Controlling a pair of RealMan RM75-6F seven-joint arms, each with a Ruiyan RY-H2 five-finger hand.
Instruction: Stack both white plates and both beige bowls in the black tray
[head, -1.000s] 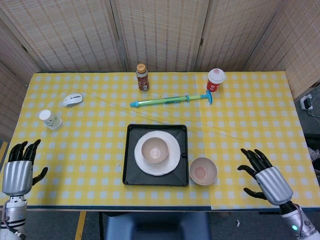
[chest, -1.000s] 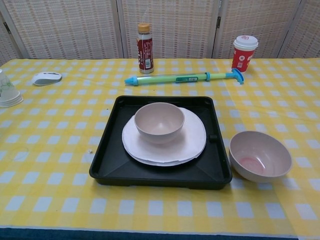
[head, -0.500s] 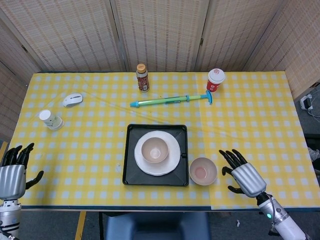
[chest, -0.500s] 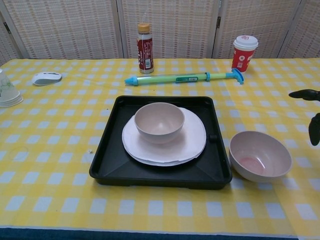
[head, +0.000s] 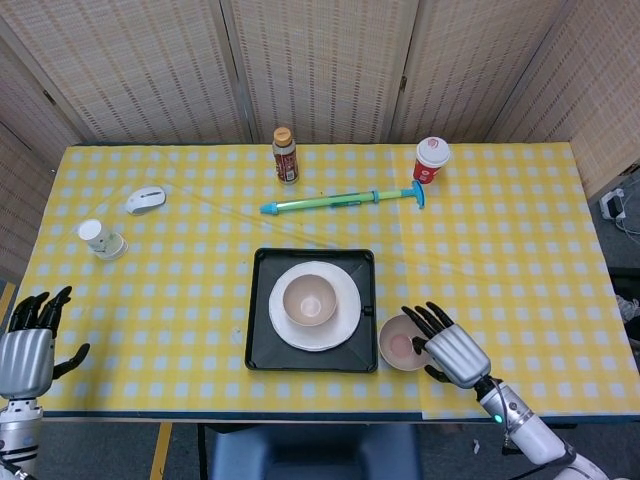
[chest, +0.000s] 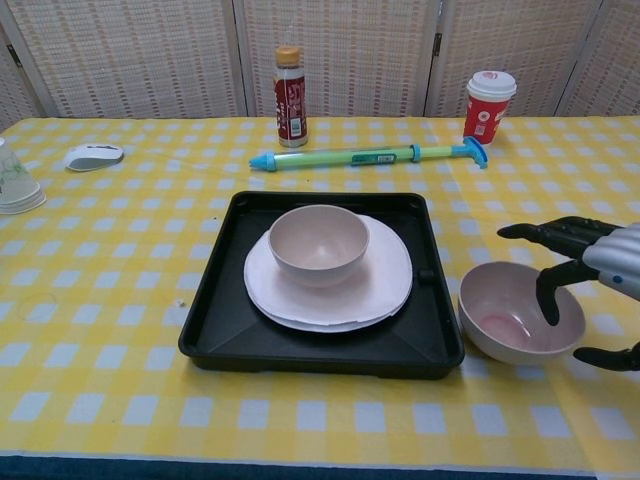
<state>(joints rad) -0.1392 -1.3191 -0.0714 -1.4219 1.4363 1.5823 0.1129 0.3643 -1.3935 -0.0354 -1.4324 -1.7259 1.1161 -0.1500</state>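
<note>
The right hand (head: 452, 349) hovers with fingers spread, holding nothing, over the loose beige bowl (chest: 520, 325) just right of the black tray (head: 259, 330), where the other bowl (head: 309, 299) sits on the white plates (head: 346, 312). The left hand (head: 30, 345), fingers apart and empty, hangs off the table's near-left edge. A yellow checked cloth (head: 180, 280) covers the table, with woven screens (head: 320, 65) behind it.

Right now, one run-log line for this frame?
right hand: open, fingers spread over loose beige bowl, no grip | left hand: open, idle | black tray: white plates plus one bowl
</note>
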